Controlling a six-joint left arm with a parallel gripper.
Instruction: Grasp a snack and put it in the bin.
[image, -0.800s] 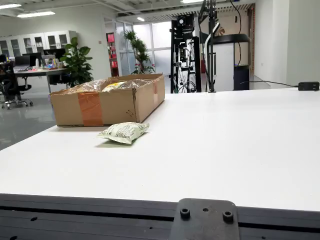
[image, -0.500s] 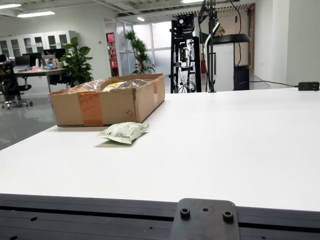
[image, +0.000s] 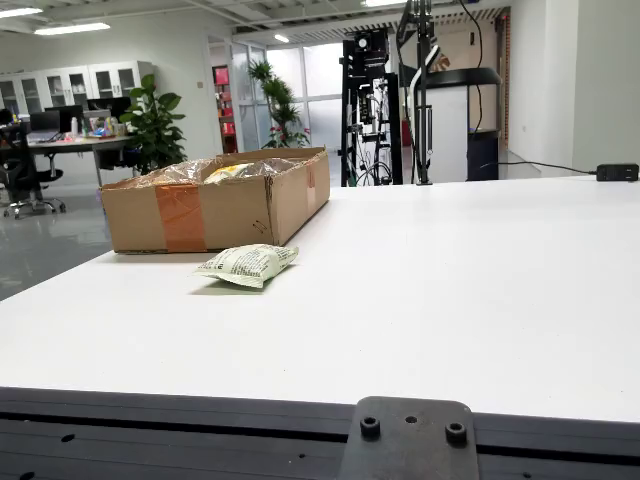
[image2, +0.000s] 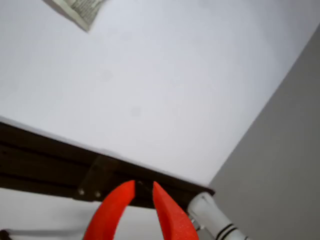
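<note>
From the table-level view, going left to right: one open cardboard box (image: 215, 208) sits at the far left of the white table (image: 470, 300), its front patched with brown tape and crinkled clear plastic showing over the rim, with something yellowish inside that is too unclear to name. Just in front of the box, near its right corner and apart from it, one pale green-and-white snack packet (image: 248, 264) lies flat on the table. To the right the tabletop is bare; beyond the far edge stands a dark equipment rack (image: 368, 105). Nothing lies between packet and box.

In the view that rides on the gripper, a corner of the snack packet shows at the top left, and the orange gripper (image2: 144, 187) hangs past the table's dark edge, well apart from the packet, its two fingertips (image2: 167, 212) close together with a narrow gap, pinching nothing
</note>
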